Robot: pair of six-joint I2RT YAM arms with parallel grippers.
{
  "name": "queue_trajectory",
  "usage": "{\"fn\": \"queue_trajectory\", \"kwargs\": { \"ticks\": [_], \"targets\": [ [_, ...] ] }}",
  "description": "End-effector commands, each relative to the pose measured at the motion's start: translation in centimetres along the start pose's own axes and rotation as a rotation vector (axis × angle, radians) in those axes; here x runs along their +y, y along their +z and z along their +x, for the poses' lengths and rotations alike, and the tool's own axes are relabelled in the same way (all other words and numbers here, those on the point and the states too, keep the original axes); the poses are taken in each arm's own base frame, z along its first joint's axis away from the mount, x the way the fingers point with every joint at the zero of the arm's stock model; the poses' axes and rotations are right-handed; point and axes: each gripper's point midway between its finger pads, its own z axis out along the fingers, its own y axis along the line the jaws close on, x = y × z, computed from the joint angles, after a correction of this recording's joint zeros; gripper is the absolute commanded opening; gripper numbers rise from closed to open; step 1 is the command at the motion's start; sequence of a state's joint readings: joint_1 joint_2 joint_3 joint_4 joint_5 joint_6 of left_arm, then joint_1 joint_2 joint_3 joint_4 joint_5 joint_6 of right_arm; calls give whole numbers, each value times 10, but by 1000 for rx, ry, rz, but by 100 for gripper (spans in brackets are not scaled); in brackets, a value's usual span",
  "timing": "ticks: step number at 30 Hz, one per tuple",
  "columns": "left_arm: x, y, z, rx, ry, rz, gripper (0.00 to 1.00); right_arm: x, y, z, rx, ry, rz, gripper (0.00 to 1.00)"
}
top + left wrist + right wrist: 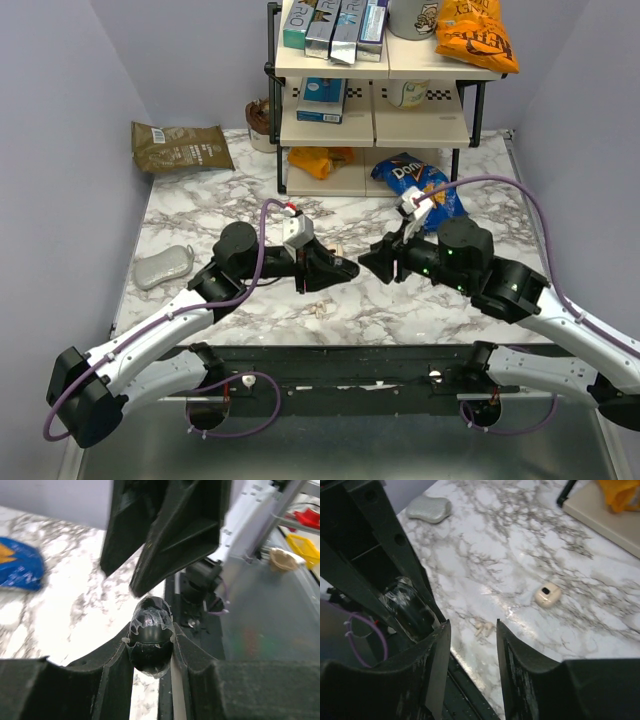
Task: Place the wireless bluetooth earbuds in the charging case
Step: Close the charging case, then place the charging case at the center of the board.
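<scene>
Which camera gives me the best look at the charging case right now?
Right wrist: the charging case lies in plain sight with nothing in front of it, its dark opening visible. Top external shows it only as a pale speck just beyond the left tool. Left wrist does not show it.

Lighting: bright, even, overhead; shadows soft. Glare: streak on marble table [512, 611], highlights on black object [150, 625]. Wrist-view foregrounds blurred.

Pale lavender walls [60, 80] enclose a marble-patterned table [200, 205] — cream shelf rack [420, 125] behind.
</scene>
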State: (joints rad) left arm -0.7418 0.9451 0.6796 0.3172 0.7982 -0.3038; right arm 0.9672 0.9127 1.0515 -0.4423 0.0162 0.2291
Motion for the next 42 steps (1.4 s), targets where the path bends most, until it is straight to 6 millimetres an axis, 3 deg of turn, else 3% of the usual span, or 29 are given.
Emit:
{"fn": "queue_trajectory", "kwargs": {
  "ticks": [1, 4, 5, 7, 8, 11, 18, 23, 29, 31, 32, 35, 42],
  "targets": [
    [63, -8, 2, -35, -63, -355, 0, -54, -14, 3, -75, 88, 282, 54],
    [104, -18, 22, -16, -189, -565, 0, -68, -10, 24, -45, 122, 334, 59],
    [127, -24, 38, 5, -266, -687, 0, -72, -9, 30, -36, 128, 353, 60],
    [154, -36, 54, 27, -355, -824, 0, -77, -3, 46, 0, 129, 377, 60],
    [172, -43, 72, 60, -447, -916, 0, -81, -1, 60, 28, 132, 391, 60],
    [199, -55, 107, 100, -598, -1013, 0, -82, 4, 81, 70, 144, 385, 59],
    [247, -94, 135, 59, -654, -1184, 0, -70, 11, 89, 61, 165, 306, 59],
    [265, -98, 166, 99, -779, -1156, 0, -66, 14, 92, 78, 155, 280, 59],
    [282, -102, 183, 109, -832, -1144, 5, -65, 14, 92, 77, 143, 268, 59],
    [286, -104, 182, 107, -830, -1146, 12, -65, 13, 91, 74, 138, 269, 59],
    [287, -104, 185, 117, -831, -1146, 23, -66, 13, 91, 73, 135, 272, 59],
    [287, -108, 187, 133, -835, -1150, 39, -67, 12, 92, 73, 130, 276, 59],
    [282, -127, 191, 173, -845, -1191, 53, -70, 14, 98, 89, 125, 287, 59]
  ]
}}
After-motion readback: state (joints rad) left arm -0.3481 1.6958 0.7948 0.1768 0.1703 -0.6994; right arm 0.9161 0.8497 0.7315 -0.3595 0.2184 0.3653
